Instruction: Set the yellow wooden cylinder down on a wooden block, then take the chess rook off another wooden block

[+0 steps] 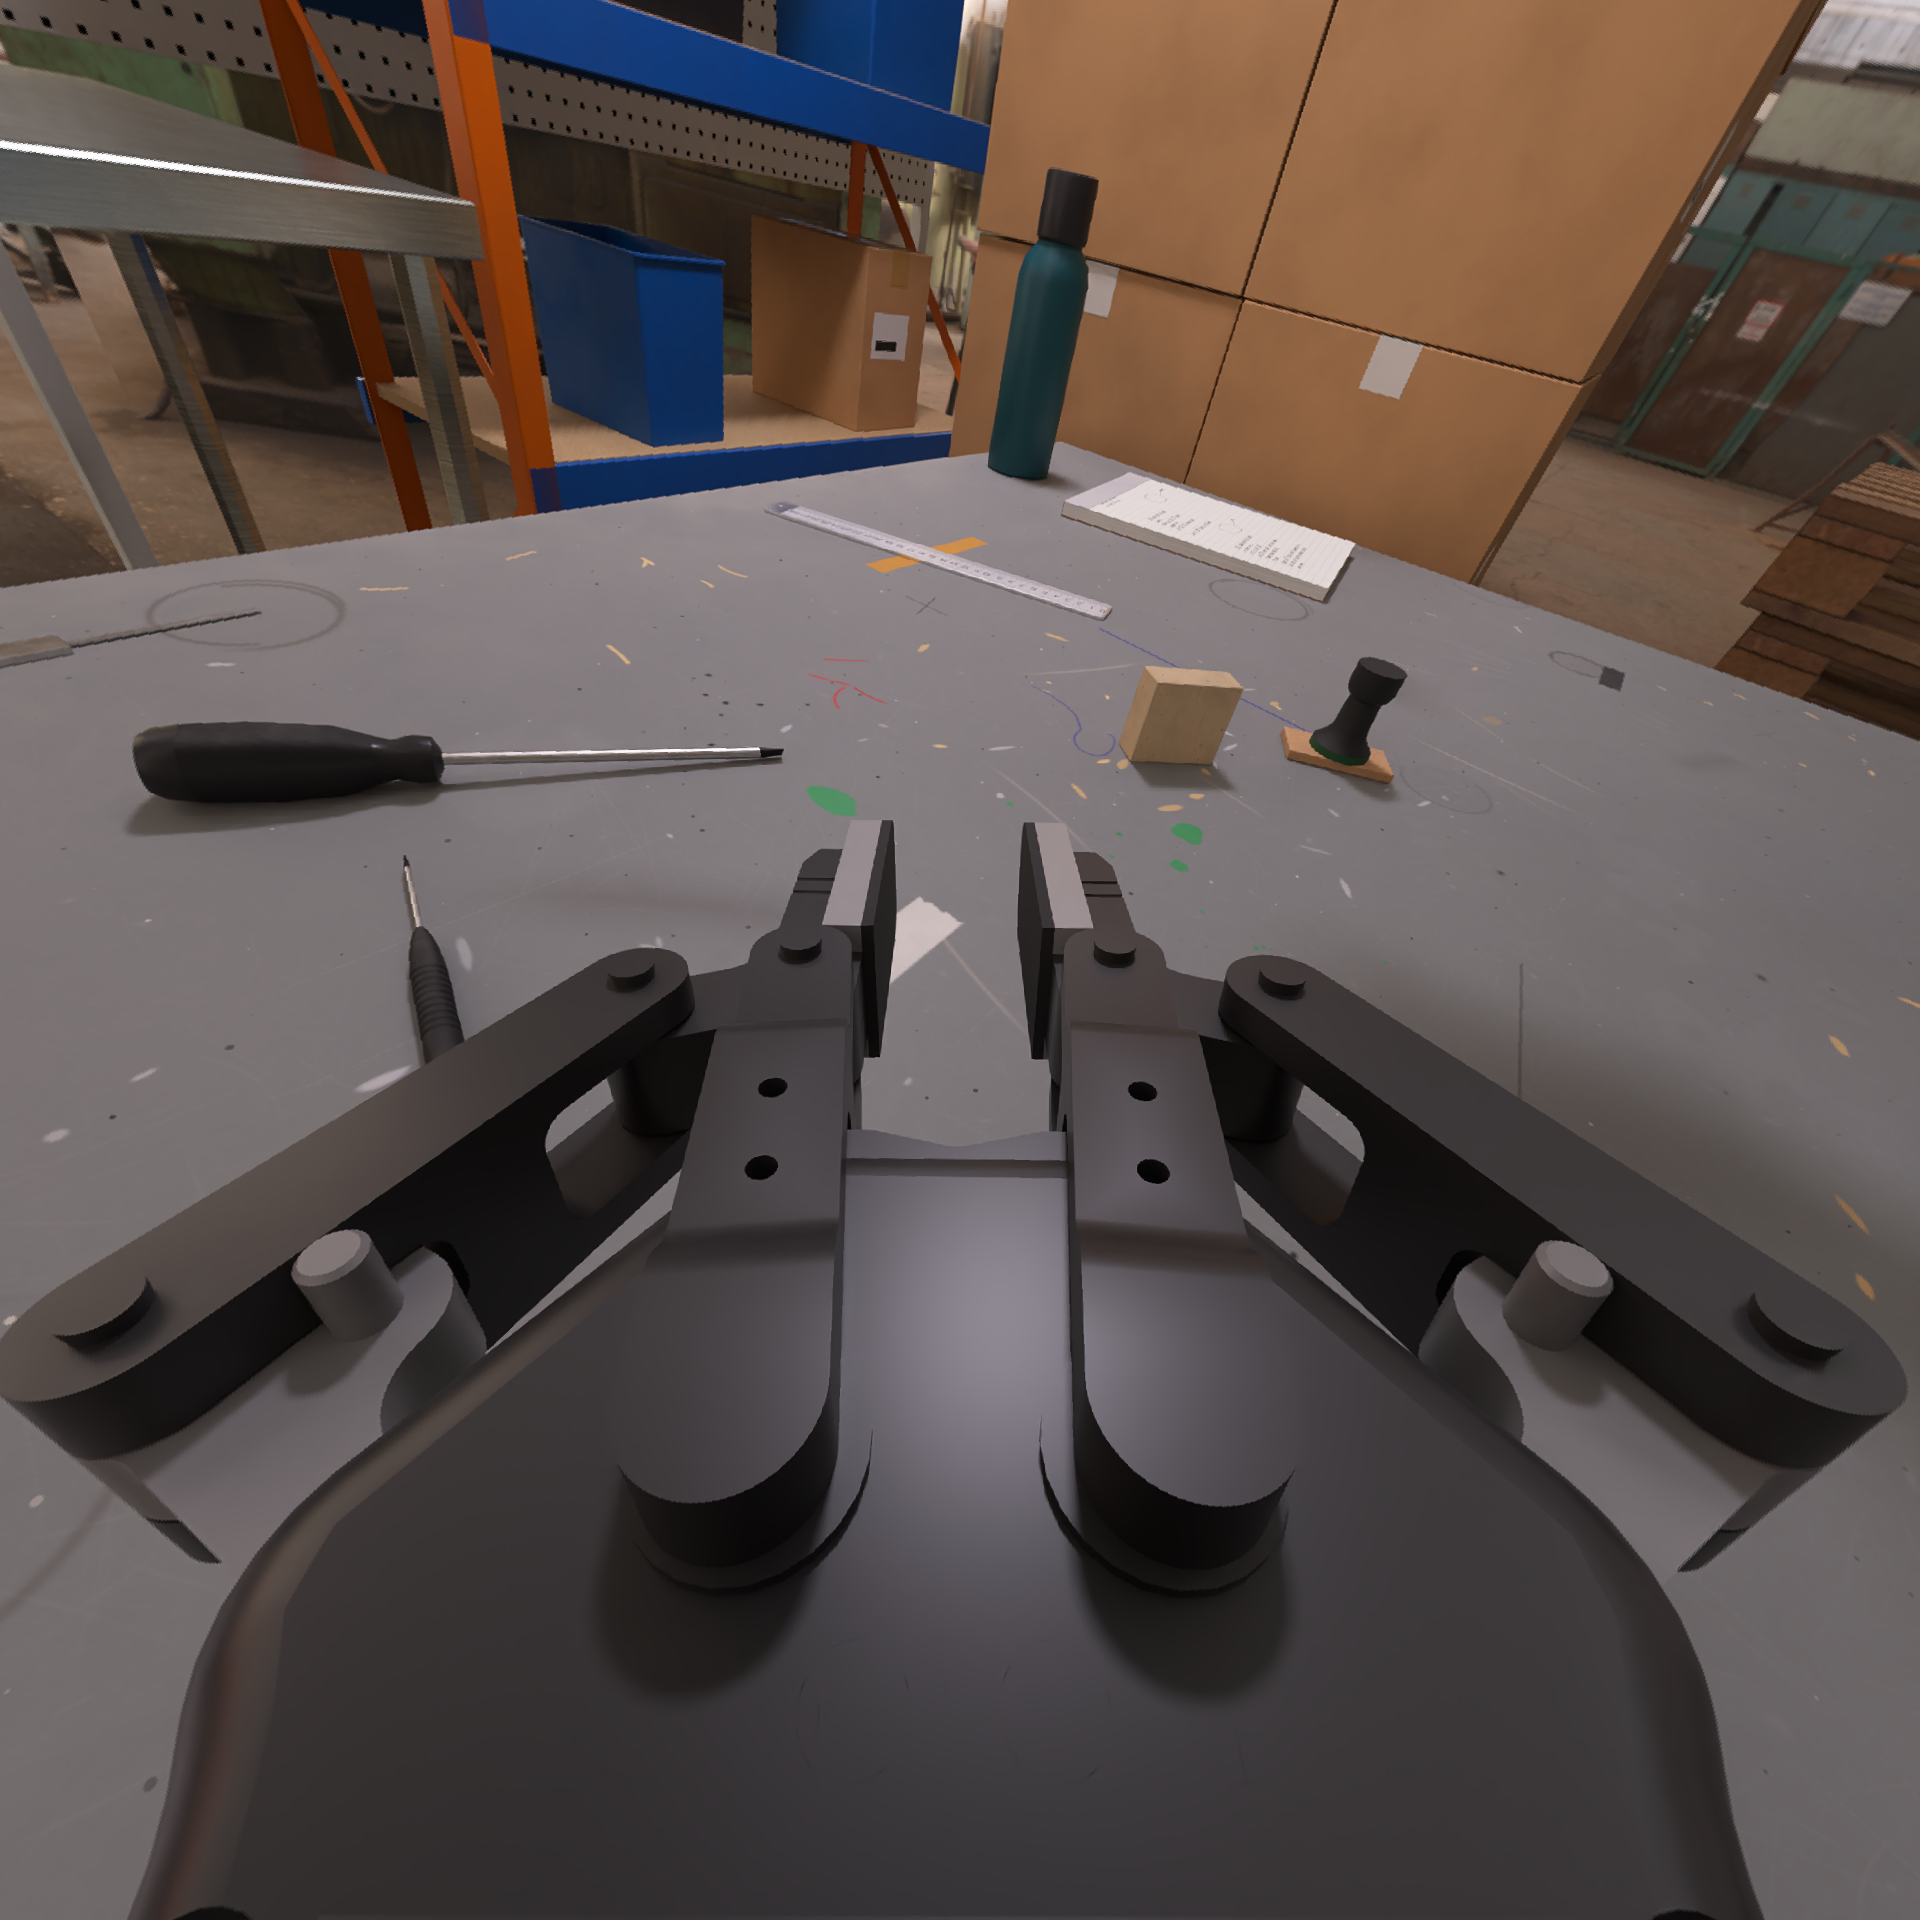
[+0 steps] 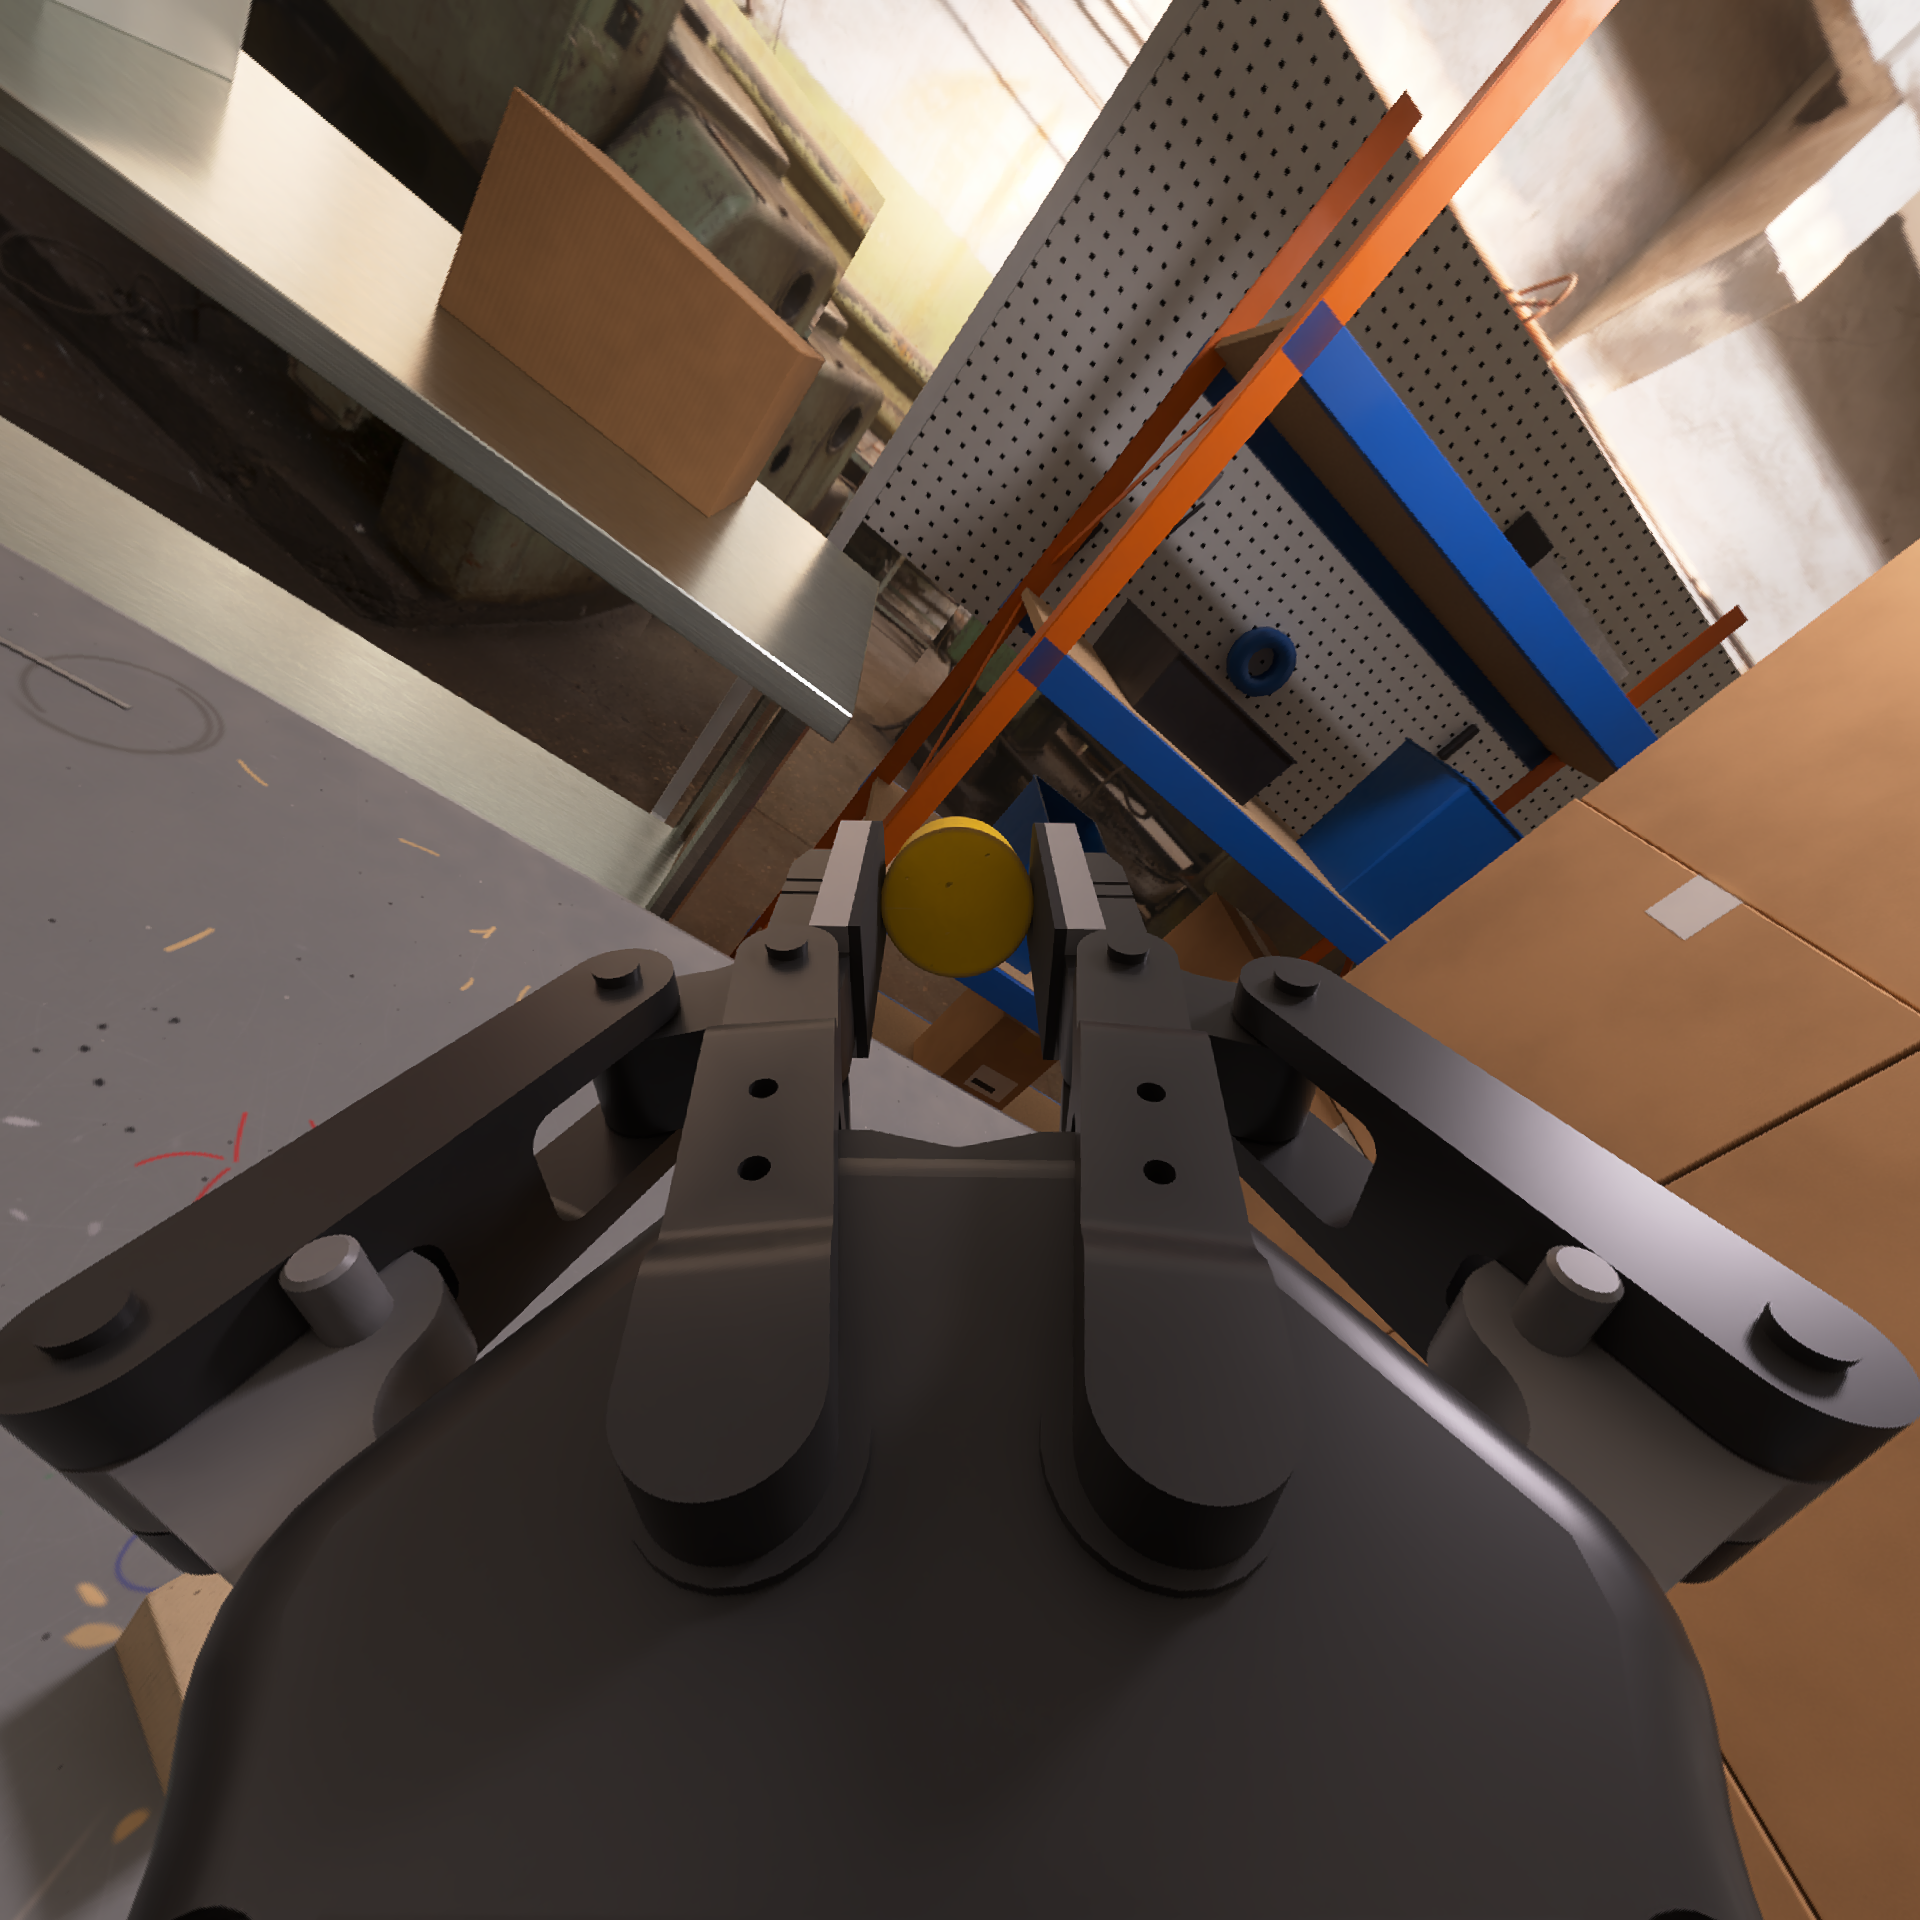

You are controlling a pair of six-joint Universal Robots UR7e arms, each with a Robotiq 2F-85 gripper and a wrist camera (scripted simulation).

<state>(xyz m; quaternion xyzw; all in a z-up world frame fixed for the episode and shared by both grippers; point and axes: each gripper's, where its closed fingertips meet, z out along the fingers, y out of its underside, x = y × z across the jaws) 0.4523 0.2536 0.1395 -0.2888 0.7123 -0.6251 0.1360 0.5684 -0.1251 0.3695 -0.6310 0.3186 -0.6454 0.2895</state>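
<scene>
In the left wrist view a pale wooden block (image 1: 1181,716) stands on the grey table, right of centre. Beside it to the right a black chess rook (image 1: 1356,711) with a green base stands on a thin flat wooden block (image 1: 1339,755). My left gripper (image 1: 957,878) is open and empty above the table, well short of both blocks. In the right wrist view my right gripper (image 2: 957,899) is shut on the yellow wooden cylinder (image 2: 956,896), held in the air and tilted. A corner of a wooden block (image 2: 156,1662) shows at the lower left.
A black-handled screwdriver (image 1: 416,758) lies at the left, a small one (image 1: 428,971) nearer. A steel ruler (image 1: 940,559), a notepad (image 1: 1210,535) and a teal bottle (image 1: 1039,332) are at the table's far side. Cardboard boxes (image 1: 1351,208) and blue-orange shelving (image 1: 644,312) stand beyond.
</scene>
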